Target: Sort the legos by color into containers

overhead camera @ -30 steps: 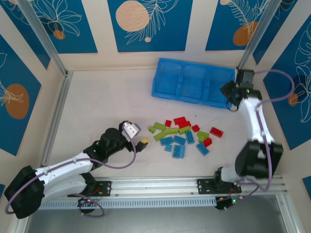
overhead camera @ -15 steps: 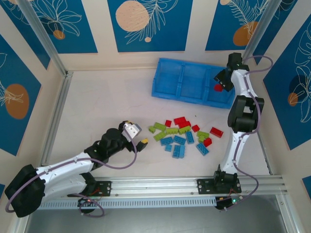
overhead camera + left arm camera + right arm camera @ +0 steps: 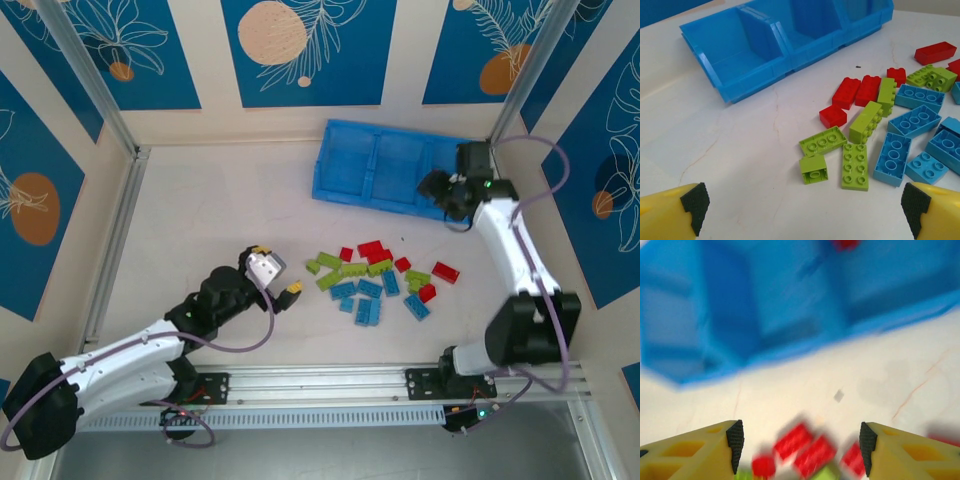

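The legos (image 3: 375, 278) lie in a loose pile on the table in front of the arms: lime green (image 3: 855, 165), red (image 3: 857, 92) and light blue (image 3: 892, 157) bricks. The containers are three compartments of one blue tray (image 3: 370, 165) at the back. One red brick (image 3: 845, 244) lies inside a compartment, blurred in the right wrist view. My right gripper (image 3: 443, 193) hovers over the tray's near right corner, open and holding nothing (image 3: 801, 445). My left gripper (image 3: 280, 272) is wide open just left of the pile, nothing between its fingers (image 3: 805, 201).
The tray's near wall (image 3: 755, 75) faces the pile. Bare table stretches left of the pile and between the pile and the tray. Walls close off the back and both sides. A metal rail (image 3: 330, 385) runs along the near edge.
My right gripper opened over the tray's right compartment, let go of a red brick, then pulled back toward the pile. My left arm edged slightly upward.
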Action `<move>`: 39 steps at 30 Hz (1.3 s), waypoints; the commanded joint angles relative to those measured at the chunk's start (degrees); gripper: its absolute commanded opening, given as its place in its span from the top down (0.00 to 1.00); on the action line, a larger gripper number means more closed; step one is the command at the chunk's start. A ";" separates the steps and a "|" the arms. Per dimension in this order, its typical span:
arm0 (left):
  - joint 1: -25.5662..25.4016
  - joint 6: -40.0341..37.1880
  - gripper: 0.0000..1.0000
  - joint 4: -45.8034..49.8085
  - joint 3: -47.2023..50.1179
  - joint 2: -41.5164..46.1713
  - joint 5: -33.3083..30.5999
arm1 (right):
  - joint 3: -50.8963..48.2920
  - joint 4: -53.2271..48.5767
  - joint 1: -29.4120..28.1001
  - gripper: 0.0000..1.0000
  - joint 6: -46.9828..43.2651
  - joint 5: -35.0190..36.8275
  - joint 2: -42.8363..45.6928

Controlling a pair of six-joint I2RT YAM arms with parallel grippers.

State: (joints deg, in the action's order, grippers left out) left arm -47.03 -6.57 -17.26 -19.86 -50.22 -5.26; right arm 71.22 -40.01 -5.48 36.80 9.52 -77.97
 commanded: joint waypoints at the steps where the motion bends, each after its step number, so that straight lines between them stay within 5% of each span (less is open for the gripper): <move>1: -0.62 -0.11 0.00 1.39 -0.11 1.47 -2.05 | -8.00 -0.30 -11.16 0.35 -5.23 1.51 5.08; 4: -0.61 -0.38 0.00 1.11 0.43 1.96 -2.81 | -12.28 -5.42 -18.57 0.35 -3.99 9.22 6.17; 8: -0.62 -0.55 0.00 1.33 0.18 1.36 -1.89 | -16.76 -6.20 -21.46 0.36 -4.12 9.83 4.09; 16: -0.61 -1.66 0.00 2.31 -0.27 0.56 3.31 | -19.64 -0.90 -19.17 0.36 -4.68 8.53 -3.45; 39: -0.66 -2.16 0.00 2.93 -1.04 -2.25 0.07 | -23.80 3.72 -19.16 0.42 -2.00 2.00 -11.06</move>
State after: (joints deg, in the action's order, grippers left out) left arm -47.07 -7.73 -14.09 -19.92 -52.34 -4.58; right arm 50.43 -33.98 -23.31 34.00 12.23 -88.09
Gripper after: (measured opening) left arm 0.998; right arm 0.584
